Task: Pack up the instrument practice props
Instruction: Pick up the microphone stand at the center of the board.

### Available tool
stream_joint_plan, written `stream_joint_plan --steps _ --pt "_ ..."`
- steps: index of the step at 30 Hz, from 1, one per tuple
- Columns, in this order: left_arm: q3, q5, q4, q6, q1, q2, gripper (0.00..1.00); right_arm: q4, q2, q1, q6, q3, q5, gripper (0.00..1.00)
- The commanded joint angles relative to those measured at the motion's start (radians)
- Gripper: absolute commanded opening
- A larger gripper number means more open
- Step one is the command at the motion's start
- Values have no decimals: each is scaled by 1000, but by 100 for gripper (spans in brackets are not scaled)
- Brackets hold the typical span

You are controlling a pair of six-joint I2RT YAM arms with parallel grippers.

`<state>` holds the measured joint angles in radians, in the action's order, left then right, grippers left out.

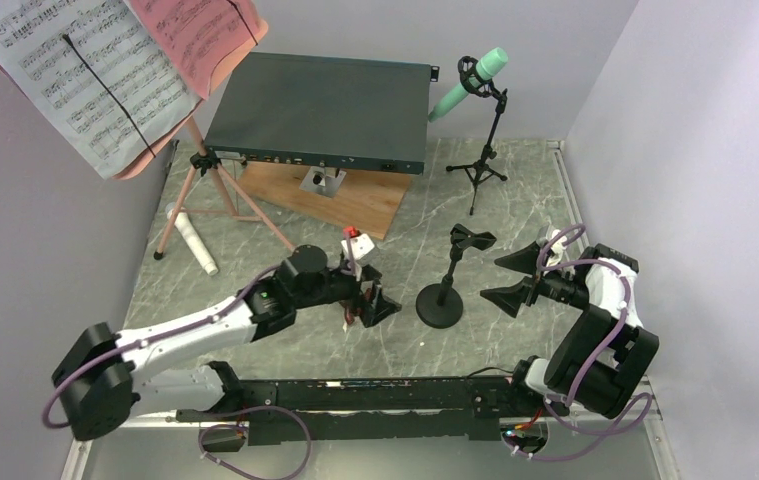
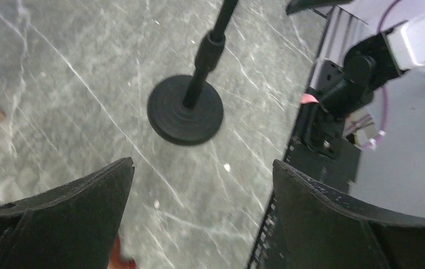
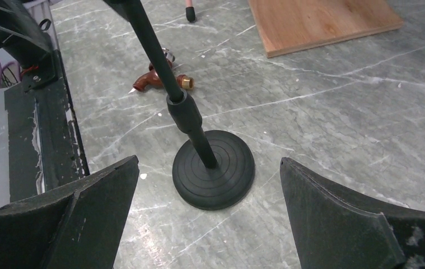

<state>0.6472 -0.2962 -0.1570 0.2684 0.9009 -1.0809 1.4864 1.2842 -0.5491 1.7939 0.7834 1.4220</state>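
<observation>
Bright and even, lit from above, with short soft shadows on the table [image 1: 545, 200]. Sharp across the whole top view. Blurred in the left wrist view: stand base [image 2: 185, 111] smeared, marble veins soft, far corner washed pale. Crisper in the right wrist view, with a faint sheen on the base rings; near fingers [image 3: 333, 218] dark, slightly out of focus, their detail lost in shadow.

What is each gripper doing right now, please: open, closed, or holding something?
Left gripper: open, holding nothing.
Right gripper: open, holding nothing, facing the round-base mic stand.
</observation>
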Motion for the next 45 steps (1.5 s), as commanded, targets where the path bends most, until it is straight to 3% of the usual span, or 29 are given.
stream_joint_plan --steps 1,6,13,21,28,40,43,45 --pt "64 104 -266 -139 24 -143 99 12 -16 10 68 -1 18 100" --pt "150 68 -363 -107 36 -330 100 12 -24 10 60 7 15 100" --pt "183 80 -550 -205 89 -499 96 11 -35 11 44 14 21 100" --pt "277 62 -594 -224 122 -625 90 13 -35 11 35 19 18 100" --pt "348 35 -512 -184 135 -671 65 13 -43 11 25 22 23 100" --pt "344 42 -459 -173 148 -681 57 13 -49 11 14 23 23 100" --pt "356 37 -450 -166 150 -691 49 13 -48 11 13 22 22 100" --pt "366 30 -442 -156 152 -697 38 12 -45 11 14 21 19 100"
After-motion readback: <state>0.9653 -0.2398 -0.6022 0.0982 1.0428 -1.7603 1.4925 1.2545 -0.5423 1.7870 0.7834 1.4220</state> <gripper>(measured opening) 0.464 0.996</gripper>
